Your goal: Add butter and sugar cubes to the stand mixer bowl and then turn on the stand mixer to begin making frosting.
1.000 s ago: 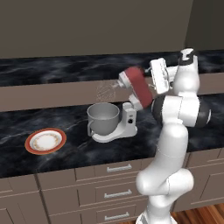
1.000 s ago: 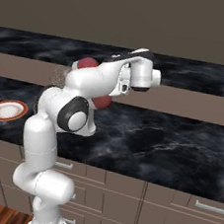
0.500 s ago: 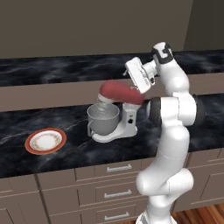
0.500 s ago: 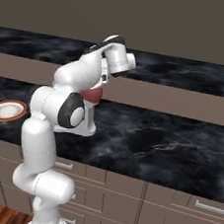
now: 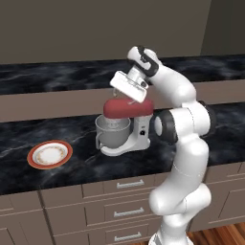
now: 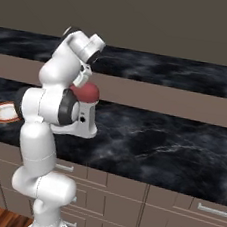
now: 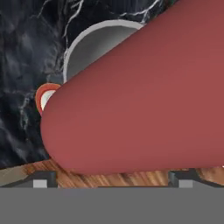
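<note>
The stand mixer [image 5: 128,125] stands on the dark counter, its dark red head [image 5: 128,108] lying level over the grey stand mixer bowl [image 5: 113,133]. My gripper [image 5: 130,99] rests just on top of that head, pointing down. In the hand view the red head [image 7: 140,96] is very close, the fingertips [image 7: 41,179] stand wide apart at the bottom and hold nothing, and the bowl's rim [image 7: 98,31] peeks out behind. From the right, the head [image 6: 89,92] and white body [image 6: 83,124] show behind my arm. Butter and sugar cubes are hidden.
An orange-rimmed plate [image 5: 50,154] lies on the counter left of the mixer, also visible as a plate [image 6: 0,112] and a plate [image 7: 44,97]. A raised ledge and backsplash run behind the mixer. Drawers line the cabinet front below.
The mixer's red head has come down from tilted up to level over the bowl. My hand swung left and down with it.
</note>
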